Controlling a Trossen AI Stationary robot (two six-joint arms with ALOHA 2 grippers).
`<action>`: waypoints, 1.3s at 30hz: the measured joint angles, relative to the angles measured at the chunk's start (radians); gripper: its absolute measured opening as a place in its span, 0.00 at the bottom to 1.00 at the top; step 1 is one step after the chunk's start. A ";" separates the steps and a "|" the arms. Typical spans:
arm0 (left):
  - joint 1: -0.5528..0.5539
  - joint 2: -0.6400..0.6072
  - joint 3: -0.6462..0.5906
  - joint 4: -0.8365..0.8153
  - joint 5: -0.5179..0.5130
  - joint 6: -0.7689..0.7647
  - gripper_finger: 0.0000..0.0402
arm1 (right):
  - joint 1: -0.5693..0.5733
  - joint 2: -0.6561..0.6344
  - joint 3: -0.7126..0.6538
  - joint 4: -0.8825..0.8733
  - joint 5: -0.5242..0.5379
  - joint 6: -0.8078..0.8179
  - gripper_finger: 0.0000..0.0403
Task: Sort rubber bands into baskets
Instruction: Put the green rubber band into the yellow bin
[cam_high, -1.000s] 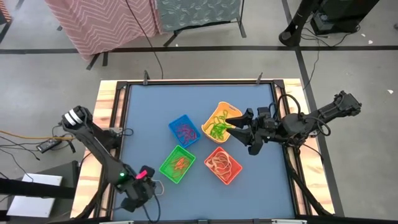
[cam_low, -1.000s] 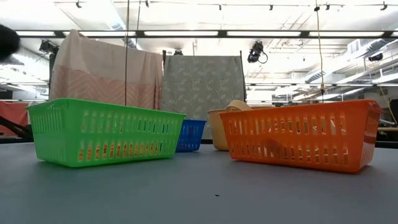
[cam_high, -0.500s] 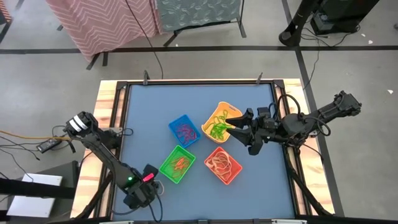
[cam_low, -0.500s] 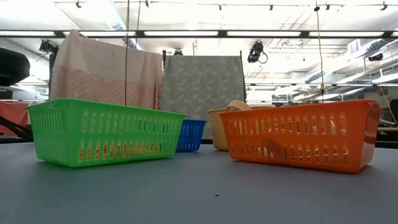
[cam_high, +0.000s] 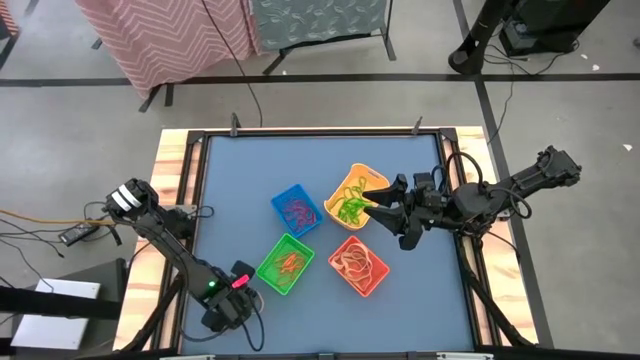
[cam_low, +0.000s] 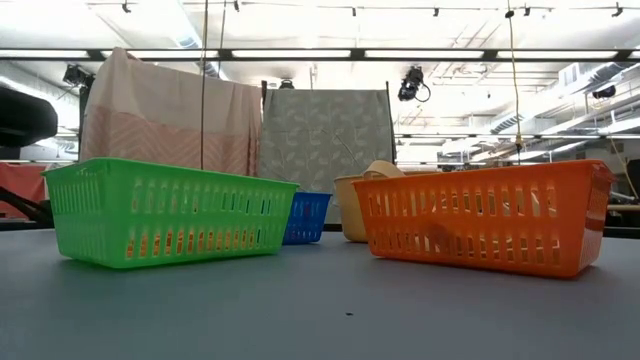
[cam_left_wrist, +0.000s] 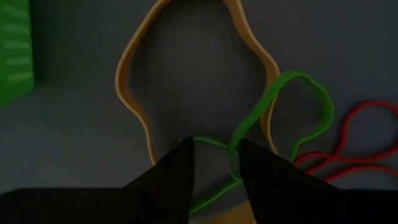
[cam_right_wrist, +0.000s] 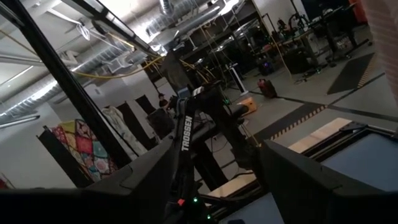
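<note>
Bands are lying loose on the counter (cam_high: 420, 290) under the left hand (cam_left_wrist: 214, 163), near the front-left corner, just beside the green basket (cam_high: 285, 264). In the left wrist view a green band (cam_left_wrist: 283, 118) is crossing over a tan band (cam_left_wrist: 134, 102), with a red band (cam_left_wrist: 357, 134) just beside them. The left hand's two fingers are straddling the green strand where it is crossing the tan one, part-way spread with a narrow gap between the tips; whether they are already gripping it I cannot tell.

These loops are looking very light, thin and floppy, so they are likely lying flat and giving little to catch. Taking hold at a single free strand, away from the crossing, seems wiser, since a pinch at the overlap is risking lifting two colours together, and a stretched band may snap free.

Right hand (cam_high: 382, 208) is hovering over the yellow basket (cam_high: 352, 196), fingers spread and carrying nothing visible. Blue basket (cam_high: 296, 210) and orange basket (cam_high: 358, 265) are standing beside the others, each already holding bands.
</note>
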 joint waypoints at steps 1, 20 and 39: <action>0.000 0.000 0.000 0.001 0.001 0.000 0.31 | 0.000 0.000 0.000 0.000 0.000 0.000 0.62; 0.017 -0.011 0.016 -0.030 0.073 -0.079 0.01 | 0.000 0.000 0.000 -0.001 0.000 0.000 0.62; 0.440 -0.357 0.284 -0.116 -0.435 -0.008 0.00 | -0.003 0.000 0.000 0.026 0.000 0.023 0.62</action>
